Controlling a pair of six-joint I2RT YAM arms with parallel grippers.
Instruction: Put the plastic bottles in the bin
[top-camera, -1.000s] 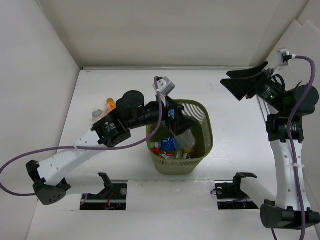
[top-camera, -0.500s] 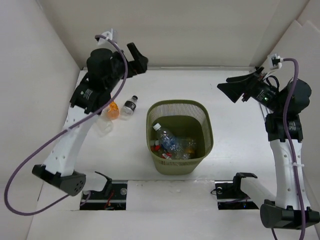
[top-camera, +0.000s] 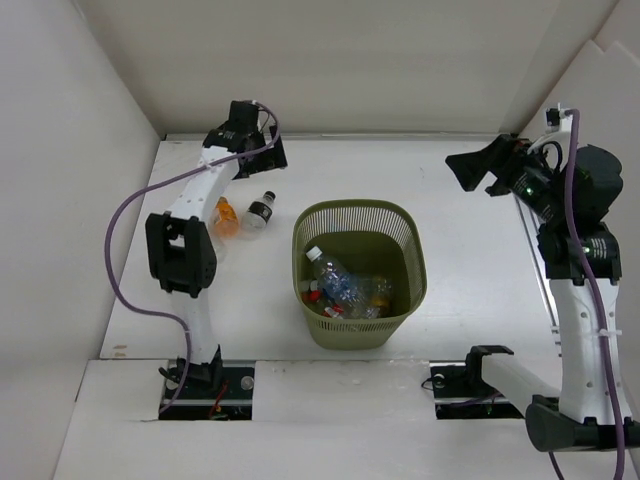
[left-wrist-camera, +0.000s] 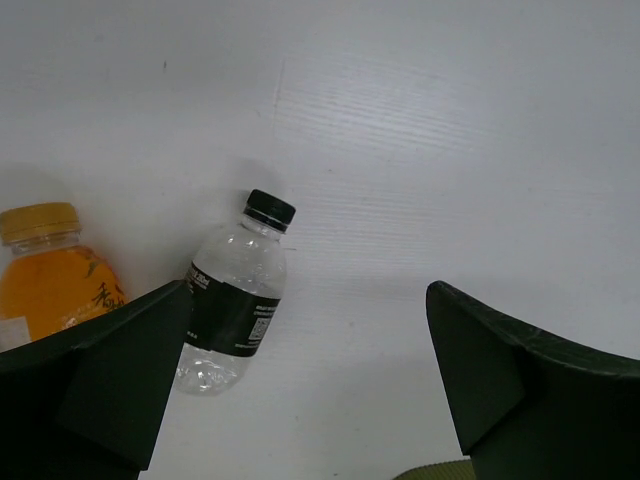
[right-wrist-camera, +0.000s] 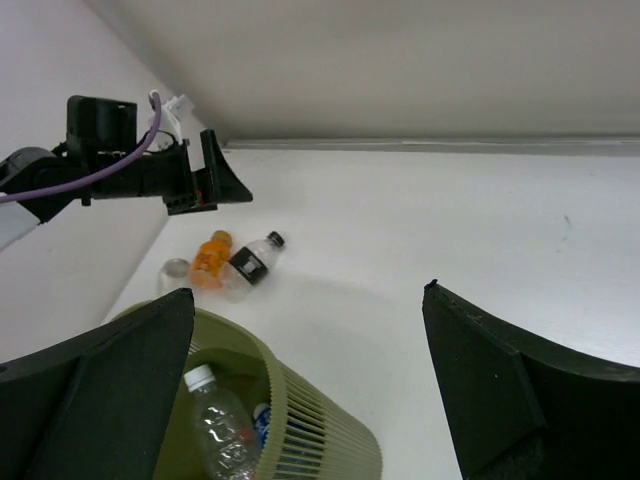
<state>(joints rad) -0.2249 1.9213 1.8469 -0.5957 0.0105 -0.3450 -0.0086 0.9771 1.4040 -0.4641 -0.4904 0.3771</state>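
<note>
The olive-green mesh bin (top-camera: 402, 218) stands mid-table and holds several plastic bottles (top-camera: 335, 280), one clear with a white cap. It also shows in the right wrist view (right-wrist-camera: 300, 420). Left of it lie an orange bottle (top-camera: 226, 217) and a black-labelled clear bottle (top-camera: 259, 211), side by side. My left gripper (top-camera: 252, 140) is open and empty, above and just behind these two. In the left wrist view the black-labelled bottle (left-wrist-camera: 232, 300) lies by the left finger (left-wrist-camera: 110, 390), with the orange bottle (left-wrist-camera: 55, 280) further left. My right gripper (top-camera: 480, 170) is open and empty, high at the back right.
A clear jar-like bottle (right-wrist-camera: 175, 272) lies left of the orange bottle (right-wrist-camera: 210, 258); the left arm's link hides most of it in the top view. White walls close the table at the left, back and right. A sliver of the bin's rim (left-wrist-camera: 435, 472) shows beside the left gripper.
A second ago my left gripper was over the bin. It has since swung down and back left, and now hangs low over the two loose bottles. The right arm barely moved.
</note>
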